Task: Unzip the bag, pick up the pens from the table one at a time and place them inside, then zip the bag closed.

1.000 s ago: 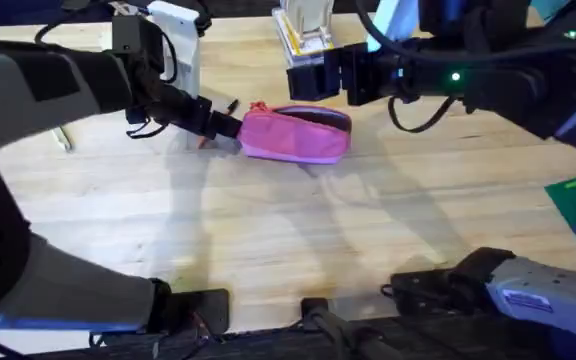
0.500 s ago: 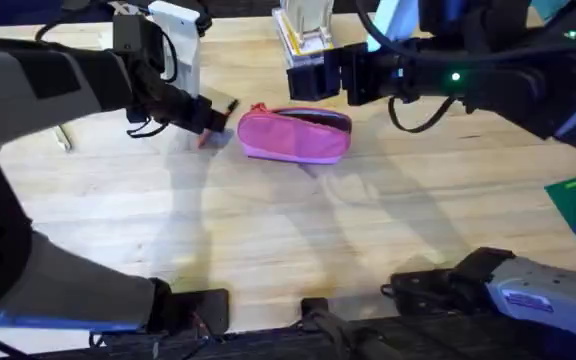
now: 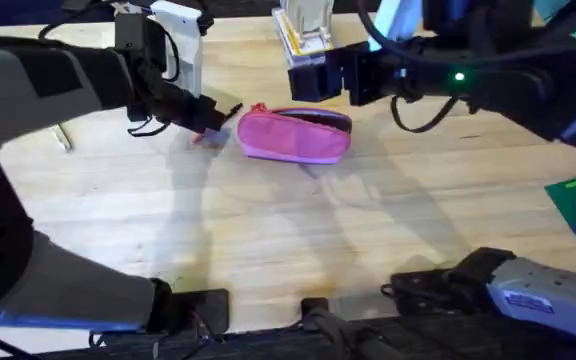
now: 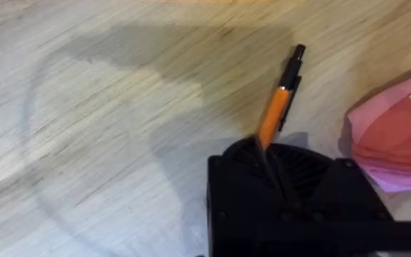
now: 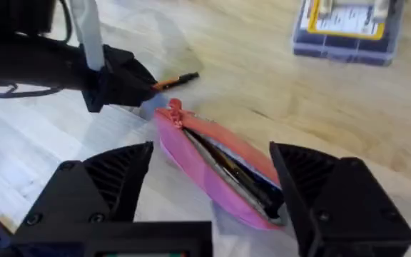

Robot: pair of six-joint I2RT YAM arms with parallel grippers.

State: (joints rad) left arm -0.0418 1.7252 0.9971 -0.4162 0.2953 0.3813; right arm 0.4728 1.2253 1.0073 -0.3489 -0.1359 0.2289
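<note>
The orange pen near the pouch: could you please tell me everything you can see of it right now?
The orange pen is thin, with an orange plastic-looking barrel, a black clip and a black end. The left gripper is shut on its lower part, and its orange end shows past the fingers; the black end sticks out, pointing away from the fingers. It sits just off the pink bag, at the bag's red-tab end, not touching it, over the wooden table. Whether it touches the table is unclear.
</note>
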